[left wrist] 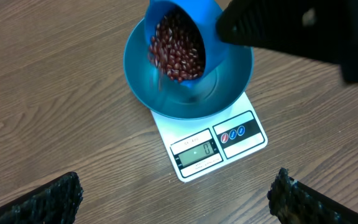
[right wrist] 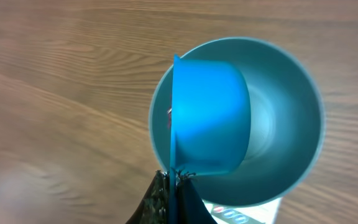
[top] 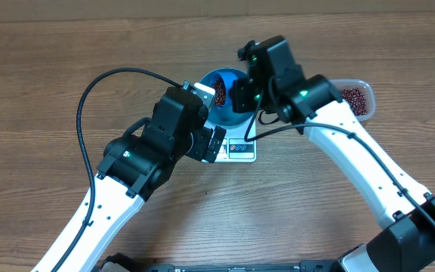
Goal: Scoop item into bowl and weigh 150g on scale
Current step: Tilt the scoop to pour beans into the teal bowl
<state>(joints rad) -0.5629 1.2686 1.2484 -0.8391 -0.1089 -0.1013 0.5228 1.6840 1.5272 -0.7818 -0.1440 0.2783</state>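
Left wrist view: right tool [right wrist: 173,183] pinches scoop [right wrist: 210,118] of beans [left wrist: 176,46] tilted over the bowl [left wrist: 140,81]; left tool [left wrist: 176,205] spread.

The bowl [left wrist: 234,84], round, deep and bright blue, is set upright on the scale [left wrist: 185,134], covering its rear part. Its smooth inside is seen mostly bare. The scale, flat, white and square, is laid on the wood table [left wrist: 55,93]; its display strip and three round marks are left showing along the front edge. Small dark red-brown beans [left wrist: 178,50] are heaped in a blue scoop [left wrist: 211,25] that is tilted over the bowl, mouth down toward it; a few are blurred at its lower lip. More beans are seen in a clear tub [top: 362,85] to the right, well apart from the scale.
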